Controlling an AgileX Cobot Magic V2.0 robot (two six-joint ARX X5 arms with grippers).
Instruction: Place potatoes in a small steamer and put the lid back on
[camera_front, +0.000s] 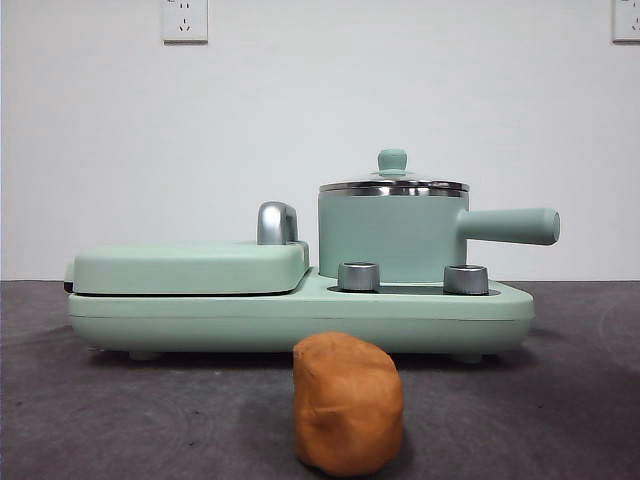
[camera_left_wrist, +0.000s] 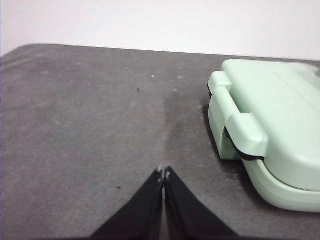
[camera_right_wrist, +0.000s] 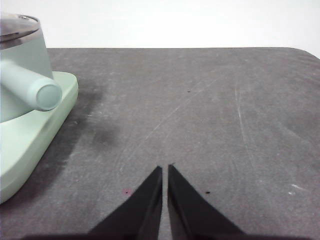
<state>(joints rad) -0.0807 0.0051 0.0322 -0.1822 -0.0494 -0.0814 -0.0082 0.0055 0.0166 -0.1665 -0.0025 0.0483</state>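
The orange-brown potato (camera_front: 348, 404) lies on the dark table in front of the mint green cooker base. The small steamer (camera_front: 392, 238), a mint green pot with a straight side handle (camera_front: 510, 226), stands on the right half of the base. The glass lid (camera_front: 393, 183) with its green knob sits on the pot. The pot and handle also show in the right wrist view (camera_right_wrist: 22, 80). My left gripper (camera_left_wrist: 163, 172) is shut and empty over bare table beside the griddle end. My right gripper (camera_right_wrist: 164, 168) is shut and empty over bare table beside the pot's handle. Neither arm shows in the front view.
The flat mint green hinged griddle (camera_front: 190, 266) with a chrome handle (camera_front: 277, 223) fills the left half of the base; its end shows in the left wrist view (camera_left_wrist: 270, 135). Two steel dials (camera_front: 359, 276) face front. Grey table surrounds the cooker.
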